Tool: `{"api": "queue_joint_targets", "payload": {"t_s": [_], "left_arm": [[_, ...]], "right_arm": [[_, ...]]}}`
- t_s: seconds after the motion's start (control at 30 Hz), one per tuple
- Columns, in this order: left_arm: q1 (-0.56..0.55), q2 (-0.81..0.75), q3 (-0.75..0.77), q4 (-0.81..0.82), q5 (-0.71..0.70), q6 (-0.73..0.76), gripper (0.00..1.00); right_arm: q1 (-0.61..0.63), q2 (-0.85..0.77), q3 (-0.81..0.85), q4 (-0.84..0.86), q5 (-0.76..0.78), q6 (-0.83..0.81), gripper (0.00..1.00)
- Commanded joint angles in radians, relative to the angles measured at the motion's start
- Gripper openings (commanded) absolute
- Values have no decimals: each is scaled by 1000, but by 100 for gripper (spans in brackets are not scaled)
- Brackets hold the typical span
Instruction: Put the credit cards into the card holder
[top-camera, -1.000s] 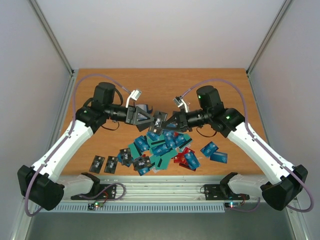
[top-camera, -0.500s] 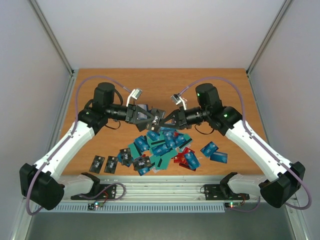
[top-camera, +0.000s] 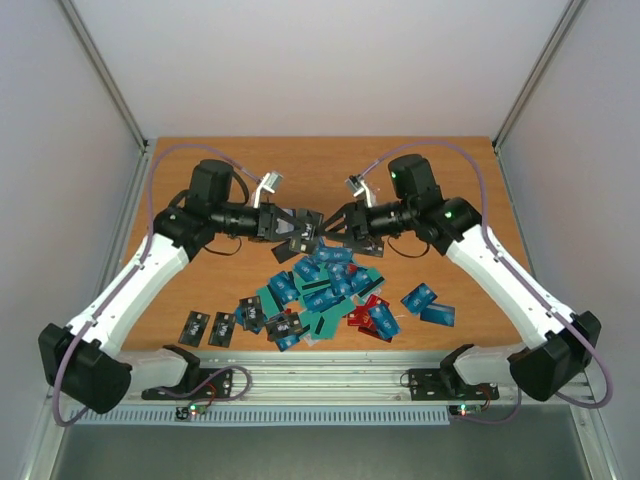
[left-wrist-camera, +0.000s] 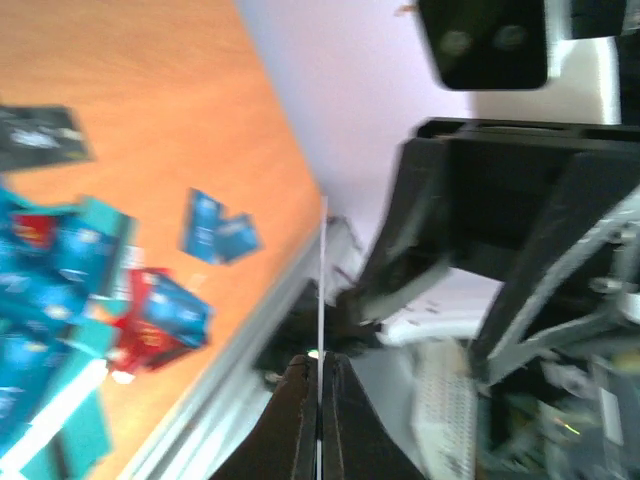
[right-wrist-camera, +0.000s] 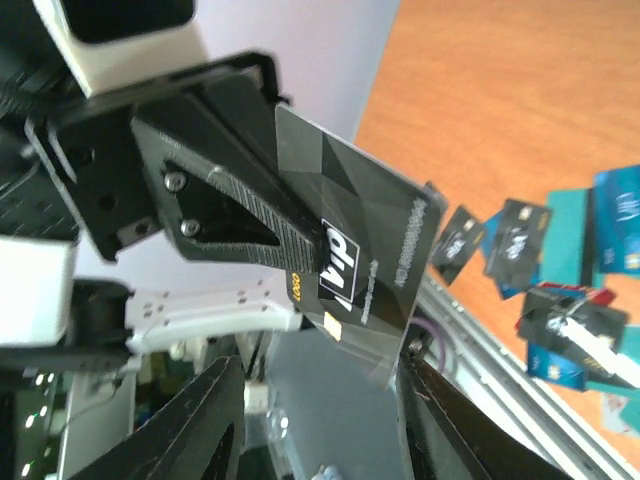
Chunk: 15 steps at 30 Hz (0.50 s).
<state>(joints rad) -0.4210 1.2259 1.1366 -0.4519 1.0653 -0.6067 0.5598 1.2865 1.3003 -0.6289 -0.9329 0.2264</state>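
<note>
Right wrist view showed the left tool (right-wrist-camera: 288, 268) clamped on a black card (right-wrist-camera: 372, 228), with the right tool (right-wrist-camera: 318, 385) standing apart.

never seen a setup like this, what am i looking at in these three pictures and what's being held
These are two robot arms bolted to the near edge of a wooden table, each ending in a two-finger gripper. The wide picture comes from a fixed camera above and behind them. The other two come from small cameras on the wrists. A heap of cards, blue, teal, red and black, lies on the table. The left gripper is shut on a black card, held up in the air; its own camera sees that card edge-on. The right gripper is open right beside it.
</note>
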Motion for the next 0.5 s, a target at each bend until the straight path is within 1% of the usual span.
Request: {"api": "queue_joint_targets", "payload": {"t_s": [0.0,0.1,0.2,0.27,0.33,0.47], "left_arm": [[5,50,114,-345,-389,234,0],[6,93,153,-435,-563,296,0],[7,152,192,-463,-676,330,0],[6,215,222,-459,-707,345,0],[6,283,267,-457,-723,347,0],[7,444,398,-513,-822,341,0]], "right_arm": [[-34,90,101,-136,133,-91,44],[-35,181,169,-183,173,-124,45],[-35,265,228,-181,187,-136,47],[-36,316,273,-179,195,-140,51],[-36,377,318,-178,195,-139,51],[-47,489,419,-201,219,-127,51]]}}
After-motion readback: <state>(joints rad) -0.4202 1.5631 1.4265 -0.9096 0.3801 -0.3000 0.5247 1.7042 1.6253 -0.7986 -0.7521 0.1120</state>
